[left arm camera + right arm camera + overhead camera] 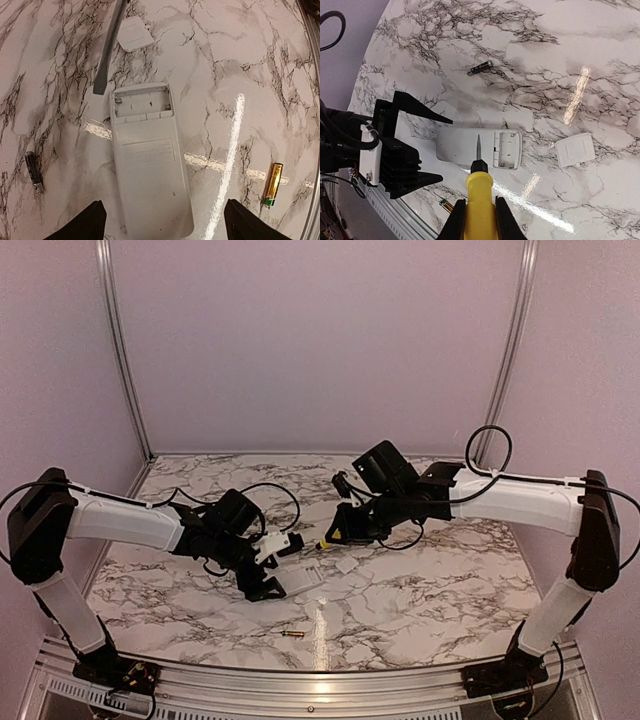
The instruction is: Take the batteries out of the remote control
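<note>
The white remote control (150,165) lies flat on the marble table with its battery recess (141,103) open and empty. It also shows in the right wrist view (477,147) and the top view (303,578). The coppery-gold battery (273,184) lies loose to its right, near the table's front edge (293,634). The dark battery (34,172) lies loose to its left, also in the right wrist view (480,67). My left gripper (165,231) is open, its fingers either side of the remote's near end without touching. My right gripper (479,220) is shut on the yellow-handled screwdriver (479,195), held above the remote.
The small white cover piece (135,33) lies beyond the remote's recess end; it also shows in the right wrist view (575,150). The screwdriver's shaft (109,50) hangs over the table left of the recess. The metal front rail (300,680) runs just past the gold battery.
</note>
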`<state>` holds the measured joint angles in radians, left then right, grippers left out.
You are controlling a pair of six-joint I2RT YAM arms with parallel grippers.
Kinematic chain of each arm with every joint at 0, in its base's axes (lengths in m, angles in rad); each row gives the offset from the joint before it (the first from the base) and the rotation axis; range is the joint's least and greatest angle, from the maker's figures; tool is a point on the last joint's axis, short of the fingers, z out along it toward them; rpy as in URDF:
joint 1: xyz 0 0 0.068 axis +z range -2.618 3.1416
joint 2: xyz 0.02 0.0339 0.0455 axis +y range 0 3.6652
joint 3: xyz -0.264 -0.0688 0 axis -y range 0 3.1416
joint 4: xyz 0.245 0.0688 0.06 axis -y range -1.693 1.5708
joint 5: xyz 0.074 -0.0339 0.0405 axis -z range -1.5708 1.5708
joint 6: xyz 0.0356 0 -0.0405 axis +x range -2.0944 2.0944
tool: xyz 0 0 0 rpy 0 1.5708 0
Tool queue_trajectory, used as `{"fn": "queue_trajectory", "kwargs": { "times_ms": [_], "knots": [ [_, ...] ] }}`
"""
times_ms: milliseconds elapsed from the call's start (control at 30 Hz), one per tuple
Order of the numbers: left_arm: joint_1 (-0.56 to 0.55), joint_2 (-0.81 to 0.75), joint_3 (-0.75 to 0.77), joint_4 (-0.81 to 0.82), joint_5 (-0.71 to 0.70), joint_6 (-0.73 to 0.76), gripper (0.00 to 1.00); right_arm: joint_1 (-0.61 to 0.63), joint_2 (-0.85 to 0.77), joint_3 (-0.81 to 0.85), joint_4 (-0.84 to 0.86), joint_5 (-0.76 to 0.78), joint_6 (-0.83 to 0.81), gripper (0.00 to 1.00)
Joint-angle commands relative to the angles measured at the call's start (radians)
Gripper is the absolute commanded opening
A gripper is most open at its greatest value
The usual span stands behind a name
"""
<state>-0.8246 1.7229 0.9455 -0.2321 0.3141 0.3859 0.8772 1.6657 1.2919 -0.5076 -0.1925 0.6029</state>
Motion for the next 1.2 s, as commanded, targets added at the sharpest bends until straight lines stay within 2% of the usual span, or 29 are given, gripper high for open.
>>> {"fn": "queue_trajectory", "kwargs": {
  "times_ms": [0,300,467,800,900,1167],
  "knots": [
    [0.011,-0.145,-0.042,0.079,0.012,-0.003,0.86,-0.013,-0.04,-0.023,0.024,-0.031,0.028,0.0],
    [0.013,-0.375,-0.131,0.211,0.069,0.064,0.82,0.015,-0.068,-0.025,0.112,-0.258,0.048,0.0],
    [0.008,-0.38,-0.108,0.202,0.115,0.055,0.75,0.041,-0.055,-0.002,0.164,-0.318,0.082,0.0],
    [-0.03,-0.363,-0.1,0.243,0.149,0.013,0.65,0.084,-0.011,0.069,0.161,-0.327,0.083,0.0],
    [-0.039,-0.354,-0.095,0.246,0.152,0.005,0.55,0.089,-0.006,0.069,0.167,-0.325,0.09,0.0],
    [-0.053,-0.372,-0.108,0.267,0.164,-0.027,0.09,0.108,0.009,0.079,0.154,-0.293,0.106,0.0]
  ]
}}
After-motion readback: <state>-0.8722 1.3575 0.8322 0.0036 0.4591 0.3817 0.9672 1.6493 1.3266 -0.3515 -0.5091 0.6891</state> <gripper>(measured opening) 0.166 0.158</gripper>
